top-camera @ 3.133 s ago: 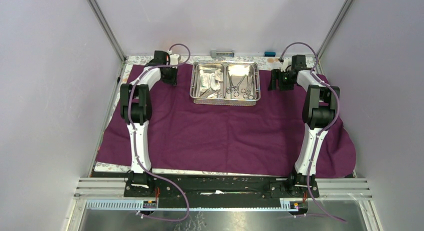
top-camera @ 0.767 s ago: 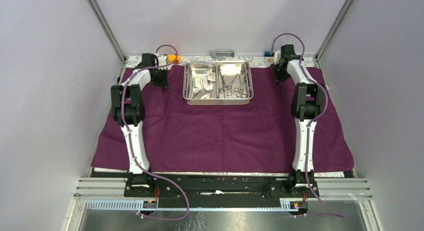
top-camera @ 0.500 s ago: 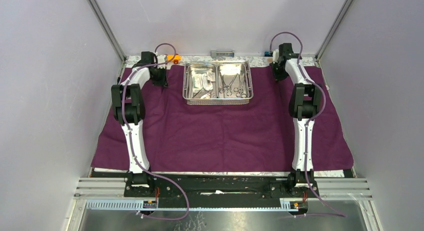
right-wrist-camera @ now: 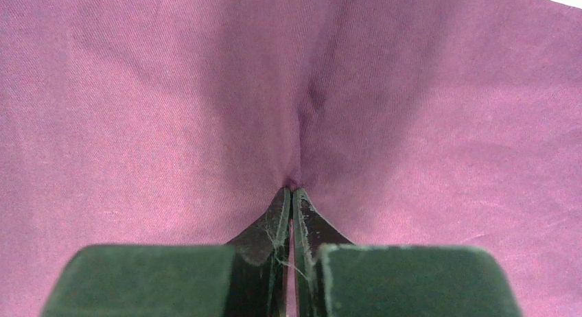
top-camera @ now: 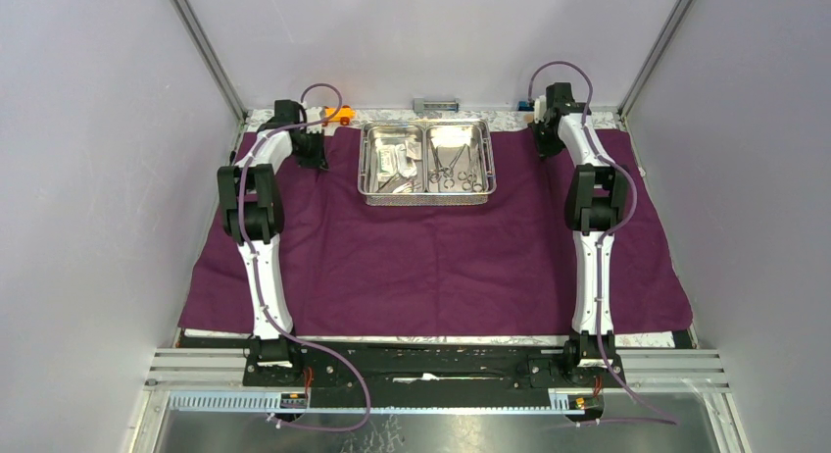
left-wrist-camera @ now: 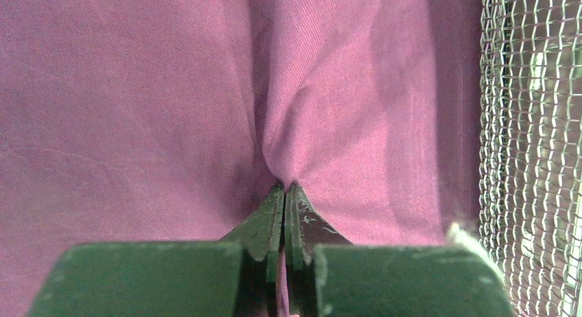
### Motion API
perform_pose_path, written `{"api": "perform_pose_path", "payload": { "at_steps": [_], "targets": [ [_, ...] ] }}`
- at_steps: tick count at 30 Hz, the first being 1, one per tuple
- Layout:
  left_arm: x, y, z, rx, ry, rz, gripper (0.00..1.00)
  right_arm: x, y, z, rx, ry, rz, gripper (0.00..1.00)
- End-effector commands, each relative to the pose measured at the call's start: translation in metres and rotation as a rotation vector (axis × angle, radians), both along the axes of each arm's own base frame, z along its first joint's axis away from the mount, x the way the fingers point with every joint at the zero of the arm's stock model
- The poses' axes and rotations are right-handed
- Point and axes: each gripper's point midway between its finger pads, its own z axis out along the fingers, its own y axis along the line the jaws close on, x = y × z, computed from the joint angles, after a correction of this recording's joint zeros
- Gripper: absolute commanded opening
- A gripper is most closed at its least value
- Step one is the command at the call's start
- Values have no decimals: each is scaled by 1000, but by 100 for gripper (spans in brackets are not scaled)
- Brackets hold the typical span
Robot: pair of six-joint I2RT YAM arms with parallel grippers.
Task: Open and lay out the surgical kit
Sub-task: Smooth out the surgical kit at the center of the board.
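The dark purple cloth wrap (top-camera: 431,257) lies spread over the table. On its far middle stands the shiny two-compartment steel tray (top-camera: 428,191), with small packets (top-camera: 396,159) in the left half and ring-handled forceps (top-camera: 459,169) in the right. My left gripper (top-camera: 316,159) is at the cloth's far left, left of the tray, shut on a pinched fold of cloth (left-wrist-camera: 292,145). My right gripper (top-camera: 545,147) is at the far right, shut on another fold (right-wrist-camera: 302,125). The tray's mesh wall (left-wrist-camera: 532,145) shows at the right edge of the left wrist view.
A small orange toy car (top-camera: 339,113) sits behind the left gripper on the bare table strip. A grey item (top-camera: 436,105) and a blue one (top-camera: 526,105) lie along the back edge. Frame posts rise at both back corners, with walls close on either side.
Since about three seconds ago both grippers have pulled the cloth's far edge back, and the tray slid left with it. Over the last half second there is hardly any movement.
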Motion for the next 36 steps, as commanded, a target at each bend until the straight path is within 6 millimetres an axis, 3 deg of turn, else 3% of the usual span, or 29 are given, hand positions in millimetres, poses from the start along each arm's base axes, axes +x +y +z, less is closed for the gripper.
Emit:
{"api": "perform_pose_path", "payload": {
  "at_steps": [1, 7, 20, 36],
  "targets": [
    [-27, 81, -53, 178, 137, 136, 0, -2, -17, -26, -50, 47, -21, 0],
    [-25, 80, -53, 172, 131, 140, 0, 3, -18, -25, -50, 40, -24, 0],
    [10, 83, -47, 178, 88, 155, 0, -13, -27, -29, -59, 81, -36, 0],
    [17, 89, -41, 213, 73, 161, 2, -11, -30, -23, -55, 68, -50, 1]
  ]
}}
